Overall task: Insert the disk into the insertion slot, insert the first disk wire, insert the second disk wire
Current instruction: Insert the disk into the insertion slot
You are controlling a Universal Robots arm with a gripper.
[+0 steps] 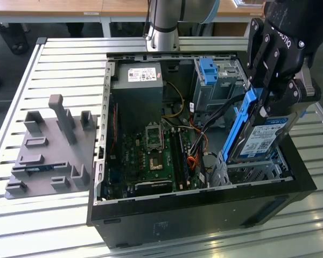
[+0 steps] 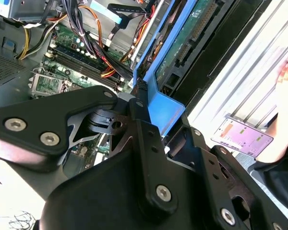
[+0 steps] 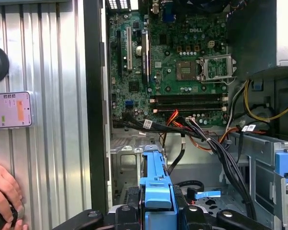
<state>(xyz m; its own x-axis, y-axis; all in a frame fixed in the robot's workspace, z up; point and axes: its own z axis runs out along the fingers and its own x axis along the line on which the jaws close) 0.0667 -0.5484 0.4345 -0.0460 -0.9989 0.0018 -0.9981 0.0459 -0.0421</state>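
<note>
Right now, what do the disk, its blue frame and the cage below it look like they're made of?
The disk seems to have a silver-grey metal body, with a glossy, paper-like label. Its blue frame looks like moulded plastic, judging by the bright, even colour and slight sheen. The insertion slot appears to be thin sheet metal, dull grey and punched with holes.

the blue-framed disk [image 1: 262, 141] hangs steeply tilted, label out, pinched in the gripper [image 1: 257, 102]; grey perforated insertion slot [image 1: 255, 172] sits just below it
</note>
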